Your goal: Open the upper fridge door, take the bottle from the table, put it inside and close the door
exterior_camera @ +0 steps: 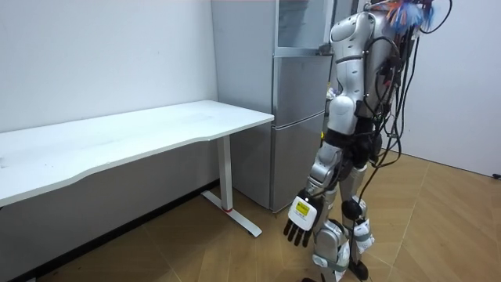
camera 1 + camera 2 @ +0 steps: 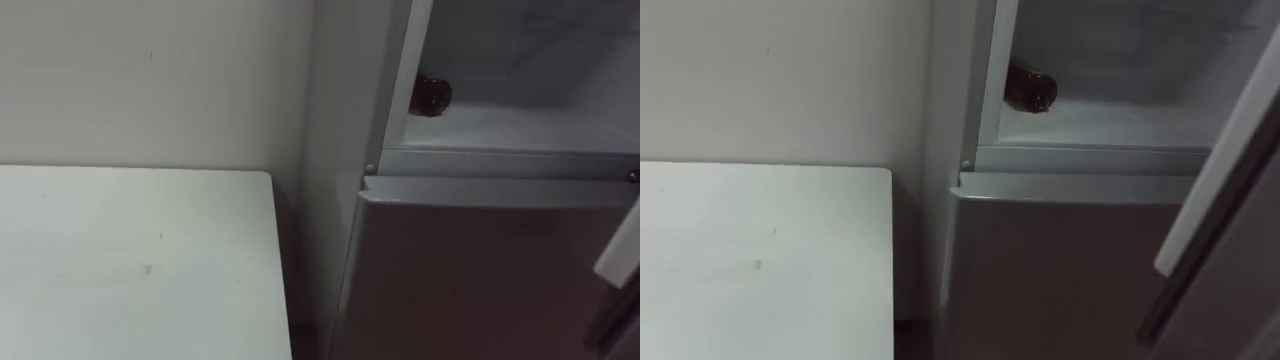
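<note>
Left hand (image 1: 300, 222) hangs low at the robot's side, fingers loosely straight, holding nothing | robot stands facing fridge (image 2: 1060, 270), just beside the end of the white table (image 2: 130, 250) | lower door shut | upper door (image 2: 1220, 170) open at right | dark bottle (image 2: 1030, 88) lies on its side inside the upper compartment, at its left edge.

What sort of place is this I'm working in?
Probably a plain office or lab room, not a fitted kitchen: a tall grey fridge stands against a bare wall beside a long white desk on a wood floor.
</note>
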You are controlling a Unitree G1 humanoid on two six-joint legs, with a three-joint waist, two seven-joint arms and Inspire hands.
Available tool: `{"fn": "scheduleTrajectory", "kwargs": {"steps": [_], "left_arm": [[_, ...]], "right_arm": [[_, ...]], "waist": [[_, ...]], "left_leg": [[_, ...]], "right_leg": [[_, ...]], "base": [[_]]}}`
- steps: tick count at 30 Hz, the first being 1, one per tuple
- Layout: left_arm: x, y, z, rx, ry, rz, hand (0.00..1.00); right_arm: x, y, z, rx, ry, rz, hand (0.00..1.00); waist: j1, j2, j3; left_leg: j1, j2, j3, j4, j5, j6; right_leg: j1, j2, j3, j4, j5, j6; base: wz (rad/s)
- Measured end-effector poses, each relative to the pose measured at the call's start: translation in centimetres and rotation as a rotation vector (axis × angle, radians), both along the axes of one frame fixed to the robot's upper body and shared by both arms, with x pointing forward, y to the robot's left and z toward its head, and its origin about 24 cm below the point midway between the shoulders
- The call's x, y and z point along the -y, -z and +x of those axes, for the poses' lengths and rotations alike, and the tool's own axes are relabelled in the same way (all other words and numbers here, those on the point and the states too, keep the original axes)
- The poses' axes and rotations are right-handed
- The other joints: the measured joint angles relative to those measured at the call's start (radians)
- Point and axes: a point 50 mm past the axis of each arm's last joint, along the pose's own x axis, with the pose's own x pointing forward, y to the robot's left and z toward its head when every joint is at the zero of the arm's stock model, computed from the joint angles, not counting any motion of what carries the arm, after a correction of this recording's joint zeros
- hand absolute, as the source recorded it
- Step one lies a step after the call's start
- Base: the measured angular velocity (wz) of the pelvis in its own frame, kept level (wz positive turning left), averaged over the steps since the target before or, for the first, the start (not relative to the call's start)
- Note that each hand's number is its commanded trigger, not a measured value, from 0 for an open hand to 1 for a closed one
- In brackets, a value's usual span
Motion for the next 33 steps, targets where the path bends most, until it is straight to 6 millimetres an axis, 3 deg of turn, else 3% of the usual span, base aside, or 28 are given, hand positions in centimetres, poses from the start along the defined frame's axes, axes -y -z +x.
{"fn": "scheduleTrajectory", "kwargs": {"steps": [6, 12, 15, 21, 26, 31, 33], "left_arm": [[0.0, 0.0, 0.2, -0.003, 0.025, 0.000, 0.00], [0.0, 0.0, 0.2, -0.022, 0.065, 0.005, 0.00], [-0.1, 0.0, 0.2, -0.024, 0.071, 0.007, 0.00], [-0.1, 0.0, -0.1, -0.035, 0.071, 0.007, 0.00], [0.0, 0.0, 0.2, -0.035, 0.082, 0.004, 0.00], [0.1, 0.0, 0.1, -0.063, 0.107, 0.001, 0.00], [0.1, 0.0, 0.3, -0.066, 0.123, -0.003, 0.00]], "right_arm": [[-1.2, 0.2, 1.0, -0.042, -0.110, -0.065, 0.00], [-2.4, 0.4, 2.2, -0.096, -0.212, -0.111, 0.00], [-2.9, -0.3, 2.7, -0.083, -0.251, -0.136, 0.00], [-4.4, -0.4, 3.8, -0.131, -0.357, -0.216, 0.00], [-5.1, -0.2, 4.6, -0.161, -0.452, -0.233, 0.00], [-5.0, -0.3, 5.6, -0.171, -0.506, -0.243, 0.00], [-4.9, -0.3, 5.9, -0.183, -0.521, -0.248, 0.00]], "waist": [[0.005, 0.022, -0.0044], [0.021, 0.027, -0.0039], [0.022, 0.019, -0.0032], [0.036, -0.005, 0.0091], [0.054, -0.007, 0.0054], [0.051, 0.011, 0.0021], [0.054, 0.018, -0.0033]], "left_leg": [[-0.001, 0.002, -0.001, -0.001, -0.003, 0.002], [-0.004, 0.003, -0.003, 0.001, -0.003, 0.002], [-0.015, 0.003, -0.016, 0.010, -0.003, 0.002], [-0.016, 0.004, -0.024, 0.017, -0.004, 0.001], [-0.021, 0.004, -0.041, 0.023, -0.008, 0.002], [-0.017, 0.005, -0.044, 0.029, -0.008, 0.002], [-0.016, 0.006, -0.043, 0.032, -0.008, 0.002]], "right_leg": [[0.002, 0.002, -0.003, -0.007, 0.006, 0.000], [0.002, 0.003, -0.007, -0.008, 0.006, -0.001], [0.004, 0.002, -0.021, -0.011, 0.006, -0.001], [0.017, 0.002, -0.029, -0.013, 0.007, -0.002], [0.022, 0.001, -0.046, -0.012, 0.007, -0.002], [0.036, 0.001, -0.051, -0.012, 0.008, -0.004], [0.038, 0.001, -0.051, -0.011, 0.009, -0.006]], "base": [[0.01], [0.01], [0.12], [0.06], [0.08], [0.03], [0.00]]}}
